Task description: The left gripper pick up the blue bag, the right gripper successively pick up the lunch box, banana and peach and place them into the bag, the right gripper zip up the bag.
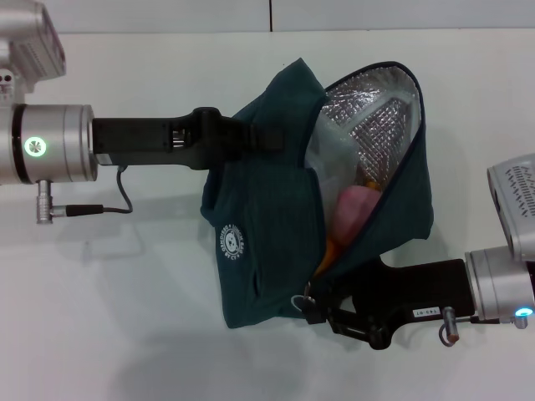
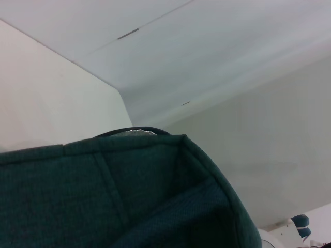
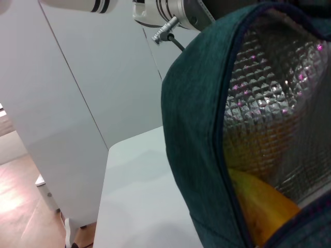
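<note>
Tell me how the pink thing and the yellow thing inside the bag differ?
The peach is pink and rounded; the banana is yellow-orange and long. The peach sits higher in the opening, the banana lower toward the zip end. Both lie inside the blue bag, partly hidden by its silver lining.

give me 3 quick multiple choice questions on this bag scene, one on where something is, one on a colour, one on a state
1. Where is the peach?
A. on the table
B. inside the bag
C. in the right gripper

2. What colour is the bag's lining?
A. silver
B. red
C. black

3. The bag is:
A. zipped shut
B. open
C. lying flat and folded

Answers:
1 B, pink fruit shows inside the opening.
2 A, shiny foil shows under the flap.
3 B, its mouth gapes while the left gripper holds its top edge and the right gripper is at the zip pull.
</note>
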Motion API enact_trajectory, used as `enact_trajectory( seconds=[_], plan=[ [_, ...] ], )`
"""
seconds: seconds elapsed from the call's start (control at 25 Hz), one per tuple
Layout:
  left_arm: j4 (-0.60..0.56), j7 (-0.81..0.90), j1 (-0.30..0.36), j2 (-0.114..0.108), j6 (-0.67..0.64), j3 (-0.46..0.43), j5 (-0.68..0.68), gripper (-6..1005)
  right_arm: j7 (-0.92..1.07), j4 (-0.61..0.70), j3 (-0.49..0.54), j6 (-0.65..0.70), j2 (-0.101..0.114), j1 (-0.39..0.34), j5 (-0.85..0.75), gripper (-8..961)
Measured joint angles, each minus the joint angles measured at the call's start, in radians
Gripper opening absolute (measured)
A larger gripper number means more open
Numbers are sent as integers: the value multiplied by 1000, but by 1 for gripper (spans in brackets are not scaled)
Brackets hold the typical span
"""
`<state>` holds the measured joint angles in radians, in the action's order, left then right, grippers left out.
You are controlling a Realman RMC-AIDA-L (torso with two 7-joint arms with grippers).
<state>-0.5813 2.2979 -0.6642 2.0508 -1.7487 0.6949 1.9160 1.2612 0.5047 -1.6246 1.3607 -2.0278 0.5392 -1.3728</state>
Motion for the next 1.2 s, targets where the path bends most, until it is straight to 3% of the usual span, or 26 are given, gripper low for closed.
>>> enact_trajectory(
  seconds=[0.12, 0.32, 0.4, 0.84, 1.2],
  plan=[
    [0, 0, 0, 0, 0, 0, 0, 50, 0, 0, 0, 0, 0, 2, -4, 218],
    [0, -3, 0, -3, 3, -2, 0, 51, 0, 0, 0, -2, 0, 3, -4, 20],
    [0, -4, 0, -5, 6, -5, 0, 52, 0, 0, 0, -1, 1, 4, -4, 3],
    [0, -4, 7, -10, 53, -7, 3, 54, 0, 21, 15, 30, 10, -31, 28, 3],
    [0, -5, 8, -14, 73, -8, 5, 55, 0, 25, 130, 89, 16, -80, 24, 4]
  ],
)
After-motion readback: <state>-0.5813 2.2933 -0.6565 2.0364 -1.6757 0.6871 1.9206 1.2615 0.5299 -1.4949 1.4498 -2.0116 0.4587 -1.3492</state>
